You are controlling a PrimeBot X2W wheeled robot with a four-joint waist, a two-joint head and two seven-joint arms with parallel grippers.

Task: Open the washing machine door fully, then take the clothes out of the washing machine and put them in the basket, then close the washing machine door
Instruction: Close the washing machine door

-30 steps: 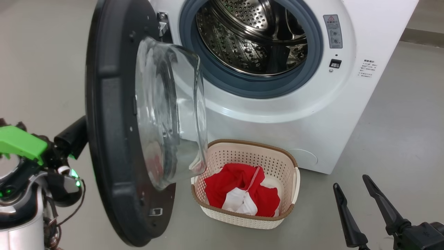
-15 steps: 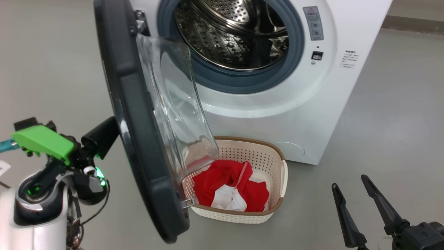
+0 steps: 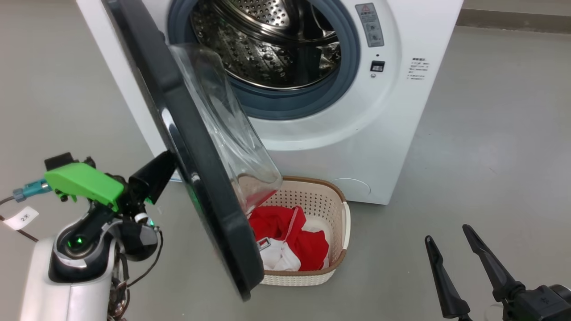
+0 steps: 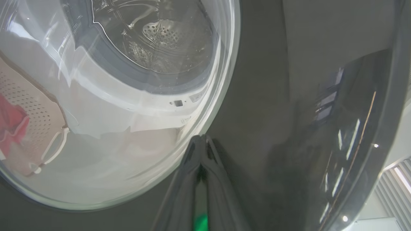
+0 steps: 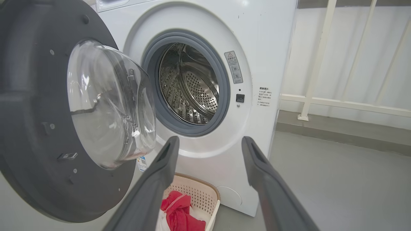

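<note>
Presses left gripper (image 4: 201, 144), fingers pinched together on nothing, against large round glossy black door (image 3: 196, 178), seemingly to swing it closed; holds right gripper (image 3: 447, 234) spread, empty, aside.

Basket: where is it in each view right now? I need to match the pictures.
Head view: the basket is at lower centre, its left part hidden behind the door.
Left wrist view: at the left edge, seen through the door glass.
Right wrist view: at bottom centre.
Shared landmark: the red clothes lying in it.
</note>
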